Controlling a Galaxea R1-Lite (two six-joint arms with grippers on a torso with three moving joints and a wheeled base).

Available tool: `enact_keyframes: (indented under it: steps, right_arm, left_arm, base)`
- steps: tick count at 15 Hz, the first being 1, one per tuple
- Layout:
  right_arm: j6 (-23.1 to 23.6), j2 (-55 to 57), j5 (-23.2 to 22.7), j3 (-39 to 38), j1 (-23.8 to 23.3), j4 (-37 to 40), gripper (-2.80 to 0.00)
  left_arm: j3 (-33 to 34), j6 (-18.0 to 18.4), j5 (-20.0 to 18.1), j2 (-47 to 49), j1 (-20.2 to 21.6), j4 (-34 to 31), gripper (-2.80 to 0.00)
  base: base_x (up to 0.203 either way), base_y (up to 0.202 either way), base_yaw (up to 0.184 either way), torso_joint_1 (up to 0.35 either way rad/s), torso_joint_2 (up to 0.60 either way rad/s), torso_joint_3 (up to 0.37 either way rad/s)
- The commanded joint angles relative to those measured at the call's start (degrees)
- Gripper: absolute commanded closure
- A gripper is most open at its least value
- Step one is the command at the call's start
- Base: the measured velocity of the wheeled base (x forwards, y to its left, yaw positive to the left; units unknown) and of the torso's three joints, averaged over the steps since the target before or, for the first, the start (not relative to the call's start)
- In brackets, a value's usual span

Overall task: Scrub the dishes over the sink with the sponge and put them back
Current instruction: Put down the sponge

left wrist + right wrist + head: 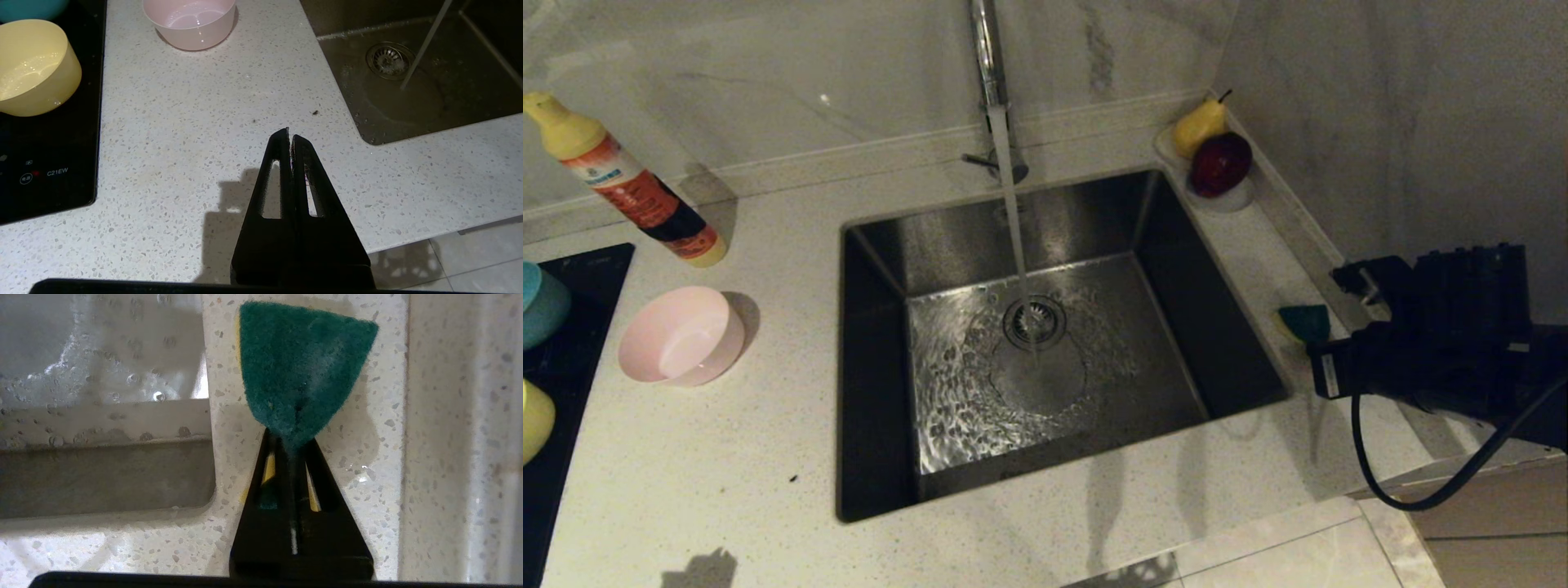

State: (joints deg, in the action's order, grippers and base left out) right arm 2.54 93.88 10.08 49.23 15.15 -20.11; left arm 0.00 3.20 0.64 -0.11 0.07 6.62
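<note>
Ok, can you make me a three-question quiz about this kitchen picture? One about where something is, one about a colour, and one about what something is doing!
1. Where is the pink bowl?
A. In the sink
B. On the counter, robot's left of the sink
C. On the black cooktop

2. What colour is the sponge face that shows?
A. Dark green
B. Red
C. White

3. What is the tap doing?
A. It is off
B. It is dripping only
C. It is running

Answers:
1 B: it sits on the speckled counter.
2 A: green shows in the shut right gripper.
3 C: a water stream falls onto the drain.
</note>
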Motion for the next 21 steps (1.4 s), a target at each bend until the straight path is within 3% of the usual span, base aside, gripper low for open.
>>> enact_keyframes:
  steps: [1,11,15,21]
  right_arm:
    - [0.10,0.34,0.03,0.25,0.05,-0.19,-2.80]
    - [0.01,-1.07,0.03,1.04,0.40,0.16,-2.80]
    - [-2.83,-2.40,2.06,0.65,4.05,0.59,-2.80]
    - [-4.56,-6.96,2.22,2.33,4.36,2.48,-2.80]
  left_arm:
    - [2.29,-0.04,0.06,0.02,0.01,0.06,0.00]
    - [2.29,-0.04,0.06,0.02,0.01,0.06,0.00]
    - [2.29,0.00,0.03,0.09,0.10,0.06,0.00]
    - [2.29,-0.04,0.06,0.02,0.01,0.06,0.00]
  base:
    - [0.000,0.000,0.000,0.000,0.00,0.000]
    - [0.000,0.000,0.000,0.000,0.00,0.000]
    - [0.000,0.000,0.000,0.000,0.00,0.000]
    - [0.000,0.000,0.000,0.000,0.00,0.000]
